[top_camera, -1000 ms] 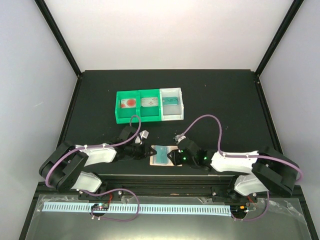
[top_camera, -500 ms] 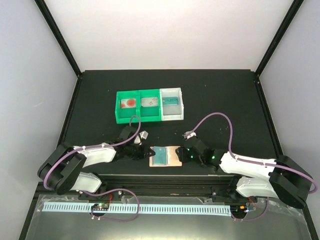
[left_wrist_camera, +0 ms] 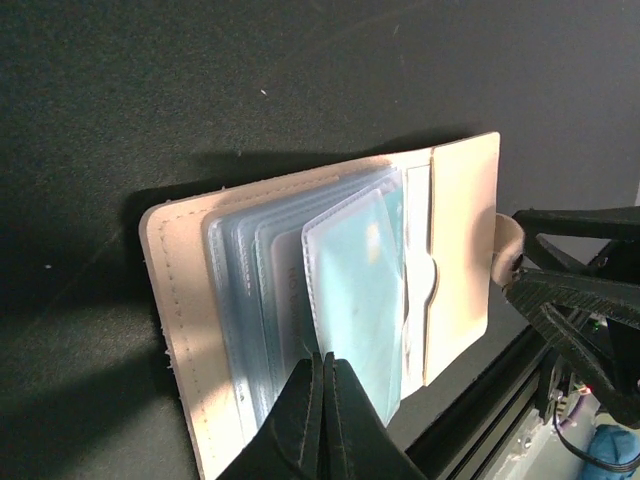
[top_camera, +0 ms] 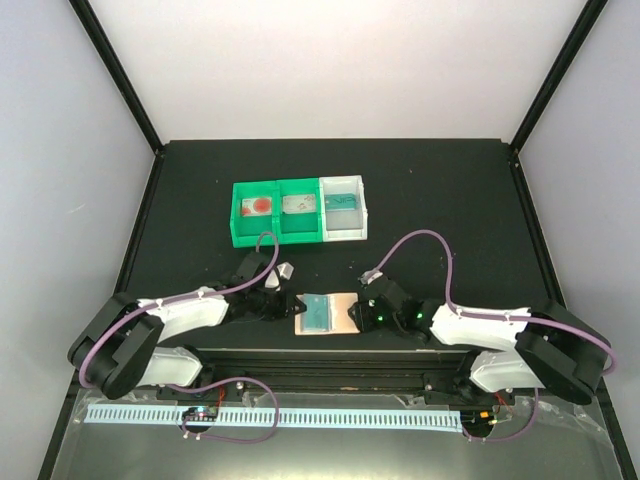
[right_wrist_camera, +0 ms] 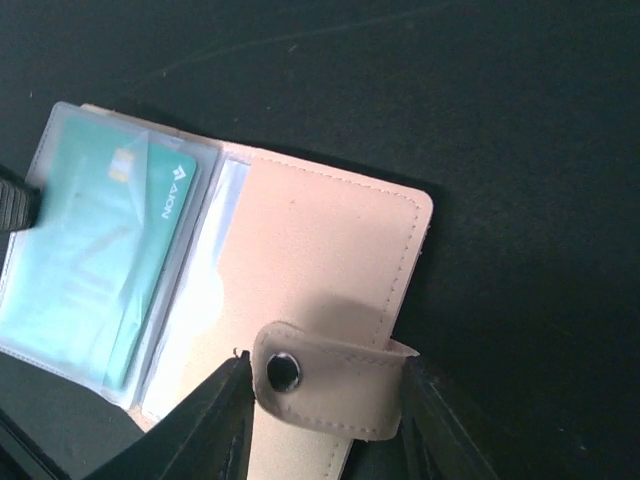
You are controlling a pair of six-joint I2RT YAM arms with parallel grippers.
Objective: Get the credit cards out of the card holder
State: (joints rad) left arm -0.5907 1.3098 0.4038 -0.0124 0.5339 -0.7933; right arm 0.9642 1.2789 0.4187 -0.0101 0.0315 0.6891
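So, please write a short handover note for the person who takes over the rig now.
Left end effector: shut on the card holder's plastic sleeves, pinning it open near the table's front edge.
Right end effector: open, jaws either side of the snap tab, not clamped.
Done: holder open. One teal credit card shows inside a sleeve.
Left: pull the cards out.

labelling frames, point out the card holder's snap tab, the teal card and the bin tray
snap tab (right_wrist_camera: 330, 385), right wrist view, on its strap
teal card (right_wrist_camera: 100, 260), right wrist view, card face
bin tray (top_camera: 240, 212), top view, green left wall
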